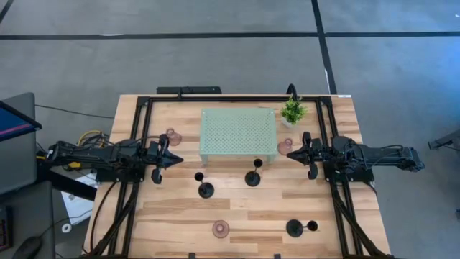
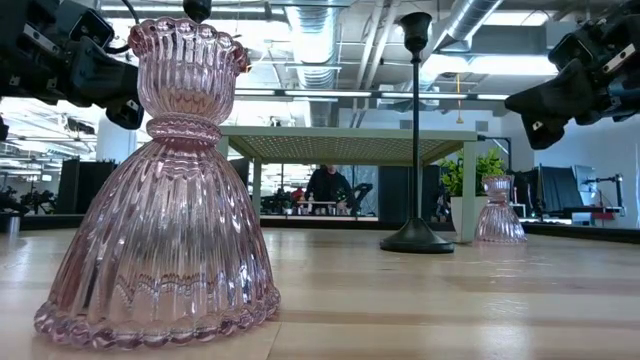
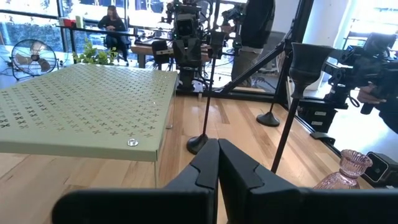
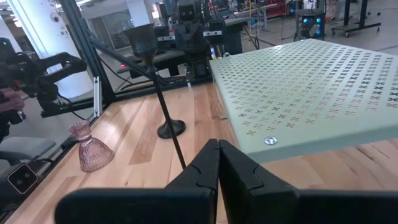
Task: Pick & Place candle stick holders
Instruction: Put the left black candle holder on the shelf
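Note:
Three black candle stick holders stand on their disc bases on the wooden table (image 1: 172, 216): one (image 1: 205, 189), one (image 1: 253, 178) and one (image 1: 295, 229). Three pink glass holders stand upright: one (image 1: 171, 135) left of the tray, one (image 1: 284, 146) right of it, one (image 1: 221, 229) near the front, large in the low view (image 2: 160, 190). My left gripper (image 1: 176, 160) is shut and empty, hovering left of the tray; it also shows in its wrist view (image 3: 217, 158). My right gripper (image 1: 291, 153) is shut and empty beside the right pink holder; it also shows in its wrist view (image 4: 219, 155).
A pale green perforated tray (image 1: 237, 135) on legs stands at the table's middle far side. A small green potted plant (image 1: 292, 111) stands at its far right corner. Black frame rails (image 1: 136, 129) run along the table's sides. People show in the room behind.

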Controlling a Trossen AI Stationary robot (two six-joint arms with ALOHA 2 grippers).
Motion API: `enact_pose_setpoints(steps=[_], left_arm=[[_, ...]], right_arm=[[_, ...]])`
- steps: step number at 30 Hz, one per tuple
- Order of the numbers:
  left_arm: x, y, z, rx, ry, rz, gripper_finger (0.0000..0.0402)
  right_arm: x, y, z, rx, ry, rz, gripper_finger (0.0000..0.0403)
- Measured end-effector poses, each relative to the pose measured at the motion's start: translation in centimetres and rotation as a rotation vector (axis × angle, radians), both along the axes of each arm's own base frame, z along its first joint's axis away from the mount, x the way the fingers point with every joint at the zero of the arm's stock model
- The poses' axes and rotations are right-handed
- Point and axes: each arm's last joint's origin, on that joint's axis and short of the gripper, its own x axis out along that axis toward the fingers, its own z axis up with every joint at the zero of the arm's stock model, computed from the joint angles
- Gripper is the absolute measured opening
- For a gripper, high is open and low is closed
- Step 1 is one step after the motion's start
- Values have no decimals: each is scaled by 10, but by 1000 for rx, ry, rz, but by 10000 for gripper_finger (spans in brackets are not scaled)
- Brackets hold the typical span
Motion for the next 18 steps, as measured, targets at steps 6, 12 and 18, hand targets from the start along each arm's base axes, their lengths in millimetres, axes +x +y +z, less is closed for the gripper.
enact_pose_setpoints(steps=[6, 12, 18], left_arm=[[0, 0, 1, 1, -10, 1, 7], [0, 0, 1, 11, -17, 2, 7], [0, 0, 2, 35, -20, 6, 7]], right_arm=[[0, 0, 0, 0, 0, 0, 0], [0, 0, 0, 0, 0, 1, 0], [0, 0, 0, 0, 0, 1, 0]])
